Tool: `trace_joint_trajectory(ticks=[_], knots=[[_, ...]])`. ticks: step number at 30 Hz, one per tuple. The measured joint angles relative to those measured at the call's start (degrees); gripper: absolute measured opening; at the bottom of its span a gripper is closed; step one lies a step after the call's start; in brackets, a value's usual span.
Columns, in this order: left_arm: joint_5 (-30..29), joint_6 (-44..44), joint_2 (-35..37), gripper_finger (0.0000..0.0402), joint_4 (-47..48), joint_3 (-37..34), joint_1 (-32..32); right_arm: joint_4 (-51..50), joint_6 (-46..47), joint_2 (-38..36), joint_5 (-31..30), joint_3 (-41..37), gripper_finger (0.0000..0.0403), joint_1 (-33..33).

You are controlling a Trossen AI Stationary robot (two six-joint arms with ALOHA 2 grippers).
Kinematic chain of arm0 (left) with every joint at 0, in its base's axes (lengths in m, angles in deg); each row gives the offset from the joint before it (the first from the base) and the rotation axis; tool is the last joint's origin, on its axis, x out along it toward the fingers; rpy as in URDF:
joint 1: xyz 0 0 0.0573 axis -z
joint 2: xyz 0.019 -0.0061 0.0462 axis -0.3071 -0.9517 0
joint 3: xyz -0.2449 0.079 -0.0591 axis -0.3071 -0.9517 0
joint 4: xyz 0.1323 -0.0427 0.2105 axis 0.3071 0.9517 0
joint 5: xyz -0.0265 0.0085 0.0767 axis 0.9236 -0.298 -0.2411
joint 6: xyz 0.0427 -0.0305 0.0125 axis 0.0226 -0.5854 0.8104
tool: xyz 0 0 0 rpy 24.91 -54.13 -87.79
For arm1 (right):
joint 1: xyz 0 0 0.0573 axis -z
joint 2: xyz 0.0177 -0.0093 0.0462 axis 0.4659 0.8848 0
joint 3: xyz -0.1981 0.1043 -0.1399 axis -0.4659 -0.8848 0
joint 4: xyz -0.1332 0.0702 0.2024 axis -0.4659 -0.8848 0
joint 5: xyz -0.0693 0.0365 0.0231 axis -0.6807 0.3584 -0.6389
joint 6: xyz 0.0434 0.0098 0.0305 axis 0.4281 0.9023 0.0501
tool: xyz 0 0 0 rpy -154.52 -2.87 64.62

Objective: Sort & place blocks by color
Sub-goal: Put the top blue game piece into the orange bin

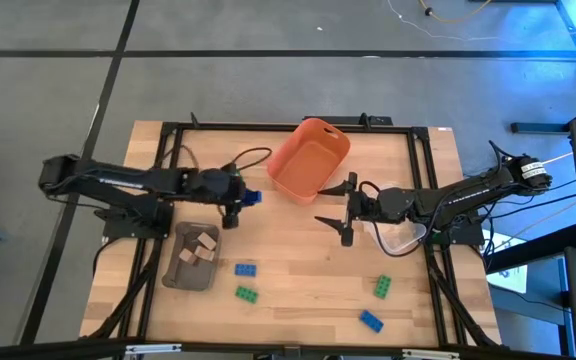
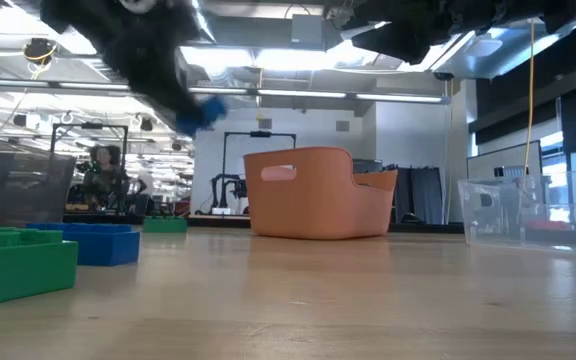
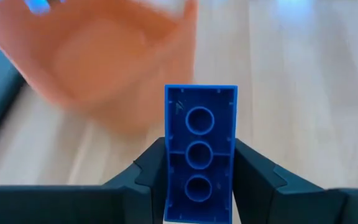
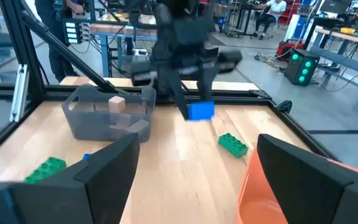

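1. Your left claw (image 1: 249,197) is clamped on a blue block (image 3: 201,152); the left wrist view shows both fingers (image 3: 145,180) pressed flat against the brick's long sides, with its hollow underside facing the camera.
2. That claw carries the block above the table (image 1: 298,290), between the grey-brown tray (image 1: 193,257) and the orange bin (image 1: 310,158), just off the bin's left side in the high view.
3. In the low view you can see the same brick raised well clear of the wood, to the left of the bin.
4. Your right claw (image 1: 340,211) hangs wide apart and empty, just below the orange bin in the high view, fingers pointing toward the left arm.
5. A clear bin (image 1: 403,237) sits under the right arm near the table's right side.
6. The tray holds pale tan blocks (image 1: 201,247); you can count at least three.
7. Loose on the table: a blue block (image 1: 245,269) and a green block (image 1: 246,293) just right of the tray.
8. Farther right lie another green block (image 1: 381,287) and another blue block (image 1: 370,320), near the front edge.
9. In the right wrist view, people (image 4: 269,12) sit at benches in the room beyond the table.
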Motion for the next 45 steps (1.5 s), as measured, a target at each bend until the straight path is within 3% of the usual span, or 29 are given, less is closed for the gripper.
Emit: trace_joint_trajectory(ticks=[7,12,20,27,31,45], knots=[[-13.3,0.0,1.5,0.0123,-23.3,-8.3,8.3,-0.2,11.2,0.0,0.0,0.0,0.0328,0.0],[-15.9,0.1,-3.3,0.0123,-29.6,-10.1,8.8,-0.6,18.7,0.6,0.0,0.0,0.0328,0.9],[-14.5,5.0,-12.4,0.0123,-30.1,-3.7,8.4,-0.5,28.0,8.9,0.6,0.0,0.0328,6.3],[-13.5,7.2,-18.8,0.0123,-26.7,3.2,10.2,9.4,30.9,13.2,6.0,0.0,0.0328,7.9],[-13.6,7.3,-21.9,0.0123,-25.7,6.8,11.3,11.9,32.6,14.2,6.1,0.1,0.0328,7.8],[-22.0,7.2,-29.6,0.0123,-23.6,12.5,11.4,10.4,37.5,19.0,8.9,1.7,0.0328,7.5]])
